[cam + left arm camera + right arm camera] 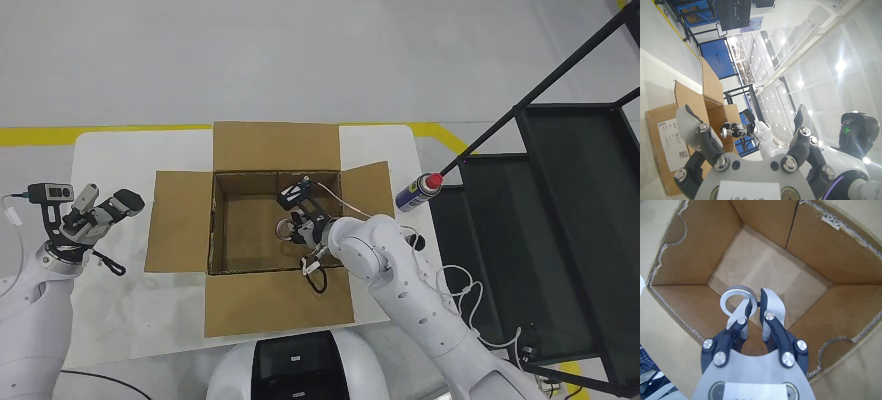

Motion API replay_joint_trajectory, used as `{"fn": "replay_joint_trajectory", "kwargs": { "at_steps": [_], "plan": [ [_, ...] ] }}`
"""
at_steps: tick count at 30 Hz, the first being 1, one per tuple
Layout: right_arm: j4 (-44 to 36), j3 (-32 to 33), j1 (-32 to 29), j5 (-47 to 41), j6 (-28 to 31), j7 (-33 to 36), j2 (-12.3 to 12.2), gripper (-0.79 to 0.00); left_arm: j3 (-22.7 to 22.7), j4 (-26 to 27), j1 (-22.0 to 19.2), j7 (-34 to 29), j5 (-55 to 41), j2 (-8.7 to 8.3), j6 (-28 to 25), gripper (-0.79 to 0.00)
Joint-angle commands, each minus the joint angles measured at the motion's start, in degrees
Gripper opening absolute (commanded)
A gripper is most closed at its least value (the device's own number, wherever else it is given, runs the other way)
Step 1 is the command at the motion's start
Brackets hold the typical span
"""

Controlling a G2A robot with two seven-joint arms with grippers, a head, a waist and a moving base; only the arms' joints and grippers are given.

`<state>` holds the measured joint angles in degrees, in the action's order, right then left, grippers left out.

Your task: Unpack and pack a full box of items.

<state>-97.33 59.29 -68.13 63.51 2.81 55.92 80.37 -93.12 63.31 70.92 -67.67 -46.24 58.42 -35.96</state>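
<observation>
My right pincer [755,303] is over the open box [180,235], just inside its right wall, pointing down into it. It is clamped on a metal ring [738,300]: the rim is pinched between the two pads, and one finger [740,310] runs across the ring's opening. In the right wrist view the ring hangs above the box's brown cardboard floor, well apart from it, with the four walls rising all round. The box sits mid-bench [110,160] with all four flaps folded out flat. The far flap reaches toward the bench's far edge and the near one toward the near edge. My left pincer [95,215] is held off the bench's left edge, close to the box's left flap. Its fingers are spread wide with nothing between them, and it is tipped upward toward the ceiling. From the left wrist view I look across a side wall of the box bearing a white label [672,140] and see the right pincer gripping the ring above the box. A spray can [418,190], blue with a red cap, stands at the bench's right edge, just beside the right flap.
</observation>
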Motion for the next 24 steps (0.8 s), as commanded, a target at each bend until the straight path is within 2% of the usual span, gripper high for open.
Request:
{"fn": "replay_joint_trajectory", "kwargs": {
  "at_steps": [1,15,20,24],
  "plan": [
    [0.00,0.00,0.00,0.00,0.00,0.00,0.00,-0.785,0.00,0.00,0.00,0.00,0.00,0.00,0.00,0.000],
    [-0.13,0.15,-0.37,-0.49,0.20,-0.73,-0.03,-0.785,0.00,0.00,0.00,0.00,0.00,0.00,0.00,0.000],
    [-10.31,3.91,-4.72,-2.43,3.67,3.97,-1.27,-0.785,0.00,0.00,0.00,0.00,0.00,0.00,0.00,0.000],
    [-21.71,10.86,-12.39,-3.86,7.10,7.67,-2.92,-0.785,0.00,0.00,0.00,0.00,0.00,0.00,0.00,0.000]
  ]
}}
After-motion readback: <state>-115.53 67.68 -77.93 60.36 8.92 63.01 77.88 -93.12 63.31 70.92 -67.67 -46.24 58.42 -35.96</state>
